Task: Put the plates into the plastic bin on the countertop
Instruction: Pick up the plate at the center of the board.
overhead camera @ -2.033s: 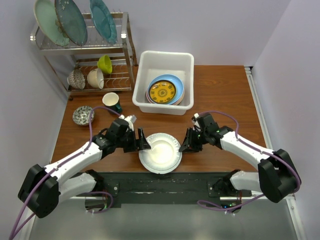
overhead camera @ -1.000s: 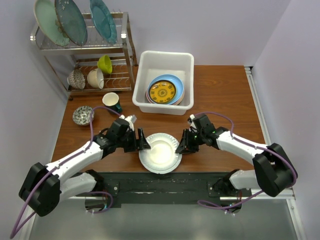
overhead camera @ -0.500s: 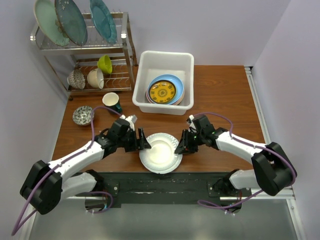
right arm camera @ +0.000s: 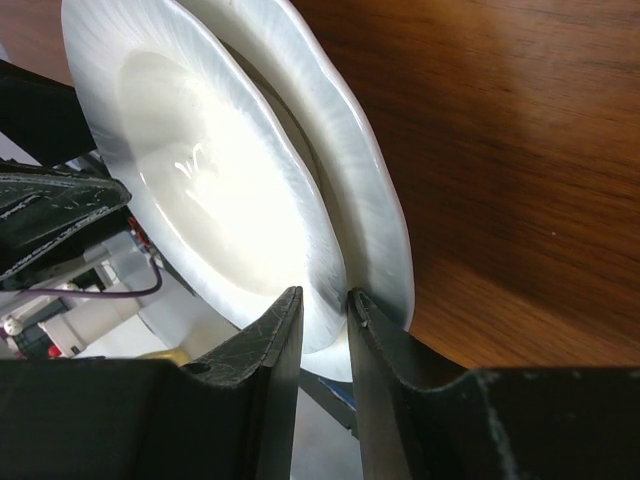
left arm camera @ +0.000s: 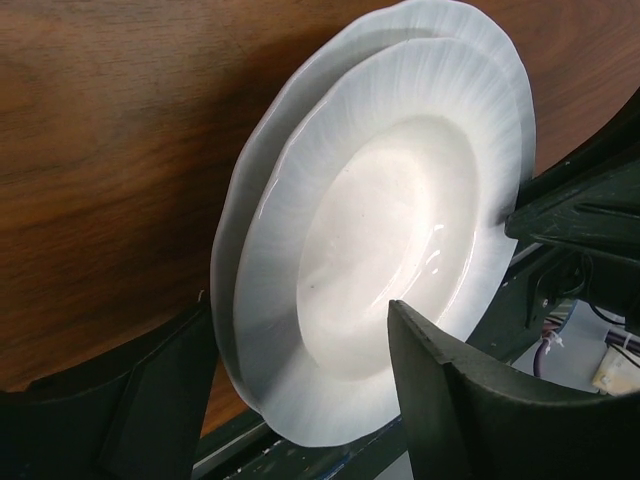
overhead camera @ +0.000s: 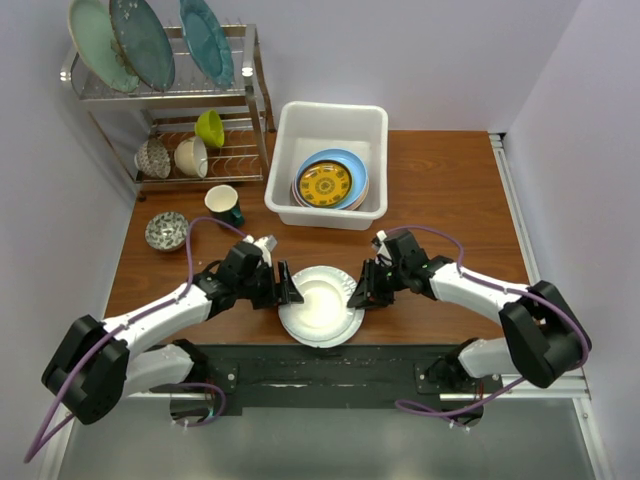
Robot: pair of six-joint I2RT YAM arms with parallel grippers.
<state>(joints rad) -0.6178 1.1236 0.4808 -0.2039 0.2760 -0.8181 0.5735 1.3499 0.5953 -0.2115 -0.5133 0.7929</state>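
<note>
- Plates with white fluted rims lie stacked at the near edge of the countertop [overhead camera: 440, 180], midway between the two arms; the upper white plate [left arm camera: 390, 220] nests in the lower white plate [left arm camera: 245, 190]
- right gripper [right arm camera: 322, 300] is at their right edge, narrowed onto the upper white plate's rim; one finger lies on its top face, the other is slipped between the two plates
- left gripper [left arm camera: 300, 325] stands wide at their left edge; one finger reaches over the plate's bowl, the other sits outside both rims; contact cannot be told
- plastic bin [overhead camera: 330, 215] sits farther back, well apart; inside, a gold plate [overhead camera: 323, 182] lies on a blue plate [overhead camera: 350, 165]
- dish rack [overhead camera: 160, 97] stands far left; a cup [overhead camera: 222, 203] and a small bowl [overhead camera: 165, 231] sit on the countertop near it
</note>
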